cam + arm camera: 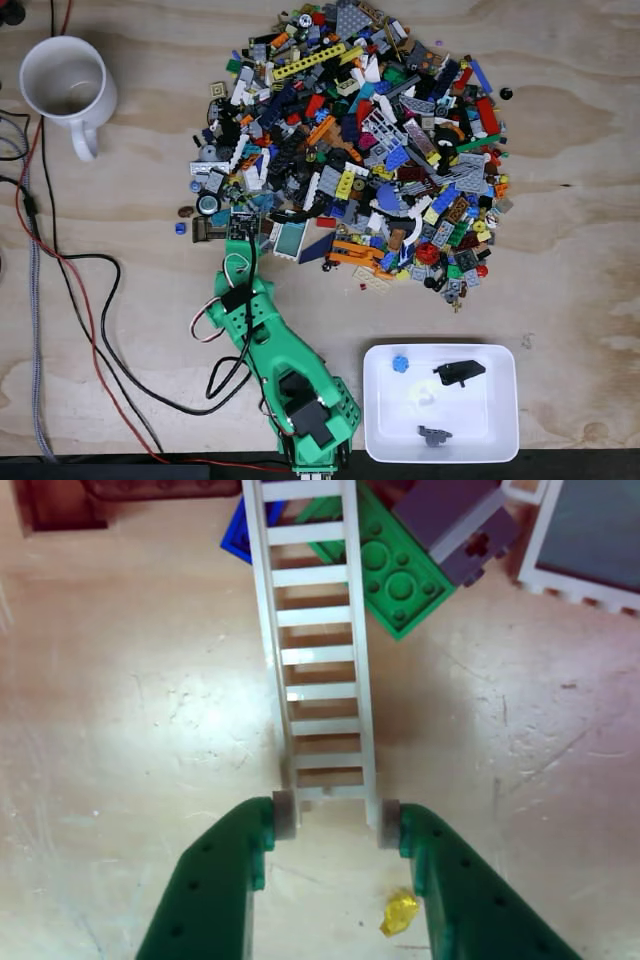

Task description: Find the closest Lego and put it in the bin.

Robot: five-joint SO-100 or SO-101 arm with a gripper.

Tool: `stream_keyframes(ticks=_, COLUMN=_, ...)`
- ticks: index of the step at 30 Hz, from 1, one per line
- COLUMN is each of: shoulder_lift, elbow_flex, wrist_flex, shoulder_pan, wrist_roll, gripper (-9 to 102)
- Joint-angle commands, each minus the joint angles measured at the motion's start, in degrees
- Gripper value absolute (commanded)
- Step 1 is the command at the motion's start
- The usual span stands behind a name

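Pinching white ladder [318, 650] end w/ gripper [337, 820], seemingly clamped, nr Lego pile [360, 150].

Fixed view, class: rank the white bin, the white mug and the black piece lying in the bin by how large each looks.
1. white bin
2. white mug
3. black piece, the larger of two dark pieces in the bin

The gaps are plain; nothing looks alike here.
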Motion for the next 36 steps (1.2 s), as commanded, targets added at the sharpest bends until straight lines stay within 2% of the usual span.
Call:
stream_keyframes(ticks=1, shoulder_lift=2.20, elbow_flex=-5.45, wrist_flex=2.81, shoulder_pan=2.20, wrist_roll=-3.16, gripper=17)
stream_keyframes(ticks=15, shoulder_lift=-6.42, elbow_flex=-6.68, wrist_flex=-3.34, shoulder_pan=2.46, wrist_roll=-7.82, gripper=22)
stream_keyframes(ticks=18, shoulder_lift=-8.79, elbow_flex=-7.91, wrist_flex=-4.31, shoulder_pan=3.43, wrist_roll=-8.88, gripper=17)
stream_keyframes(ticks=23, shoulder_lift=-9.05, elbow_flex=-8.00, wrist_flex=-4.83, shoulder_pan=3.16, wrist_roll=-8.53, gripper=0)
stream_keyframes(ticks=30, shoulder_lift=-5.54, elbow_flex=-8.53, wrist_flex=-1.85, shoulder_pan=2.55, wrist_roll=-8.17, gripper=0)
stream_keyframes(ticks=36, shoulder_lift=2.99, elbow_flex=-12.30, wrist_flex=7.91, shoulder_pan=2.29, wrist_roll=-8.88, gripper=0)
